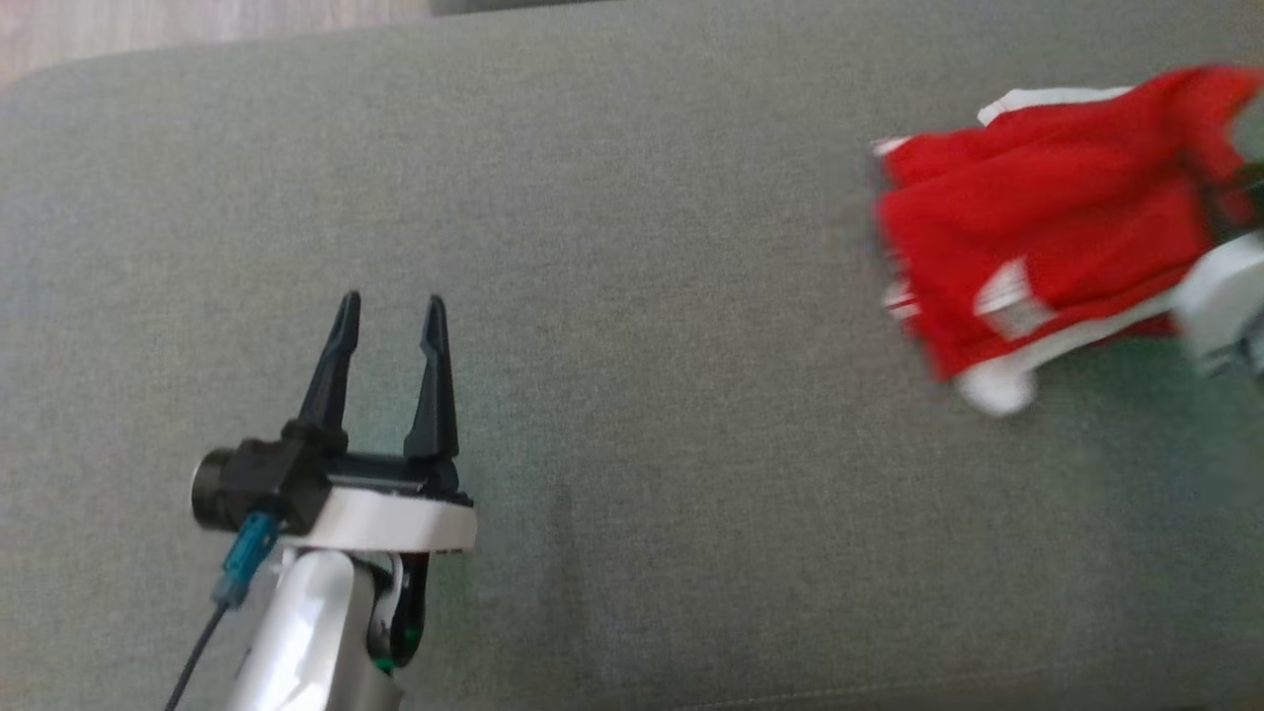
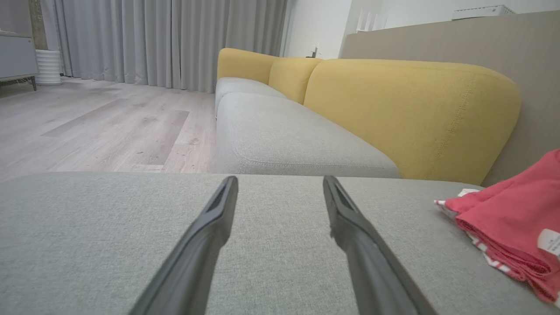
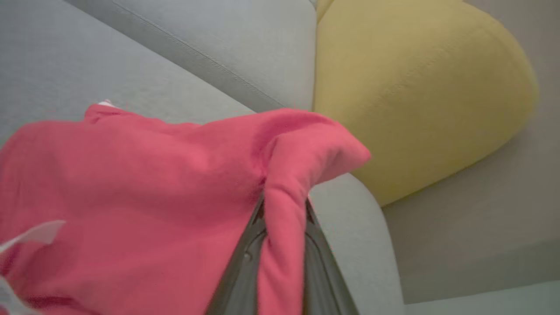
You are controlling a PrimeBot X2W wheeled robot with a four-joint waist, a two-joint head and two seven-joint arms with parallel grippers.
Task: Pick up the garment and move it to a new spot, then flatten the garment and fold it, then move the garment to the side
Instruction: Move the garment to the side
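Observation:
The garment [image 1: 1037,227] is red with white trim and a white label, bunched in folds at the far right of the grey cushion [image 1: 632,395]. It looks blurred in the head view. My right gripper [image 3: 285,199] is shut on a fold of the garment [image 3: 131,183], which drapes over its fingers. The right arm's pale wrist [image 1: 1220,296] shows at the right edge, partly in front of the cloth. My left gripper [image 1: 393,299] stands open at the lower left, well apart from the garment, with nothing between its fingers. In the left wrist view the left gripper [image 2: 280,179] points across the cushion, the garment [image 2: 512,223] off to its right.
A yellow backrest [image 2: 411,113] and a grey sofa seat [image 2: 280,135] lie beyond the cushion's far edge. Wooden floor [image 2: 96,127] and grey curtains [image 2: 166,39] are further off. The yellow backrest [image 3: 415,92] also sits close behind the held cloth.

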